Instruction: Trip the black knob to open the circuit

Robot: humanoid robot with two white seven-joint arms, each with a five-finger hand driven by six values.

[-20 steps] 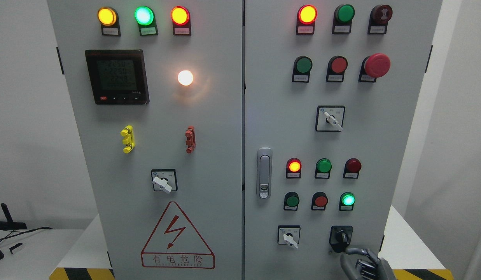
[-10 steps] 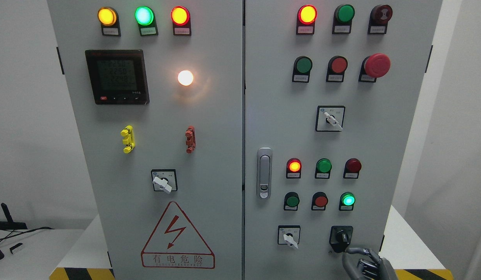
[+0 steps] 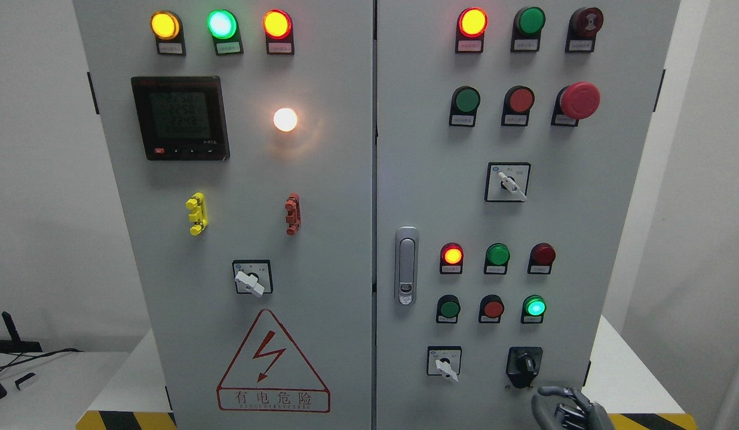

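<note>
Cabinet doors of pale grey metal fill the head view, and the right door carries the task's thing near its lower right corner: a small black rotary knob on a black square plate. Its grip bar has its long axis close to vertical, the upper end tipped slightly to the right; which end is the pointer is too small to tell. To its left, on the same row near the bottom edge, sits a white-handled selector switch on a white square plate, its handle slanting down to the right. Directly above the knob a round green lamp is lit, the right-most of a row of three.

Below the knob and a little to its right, the robot's grey right hand shows at the picture's bottom edge, only its upper part visible. Its fingers are bent in a loose curl with the topmost one arching toward the left, and they have hold of nothing. The hand stands near the knob but apart from it, with bare door surface between them. The left door bears a red triangular lightning warning sign near its bottom edge.
</note>
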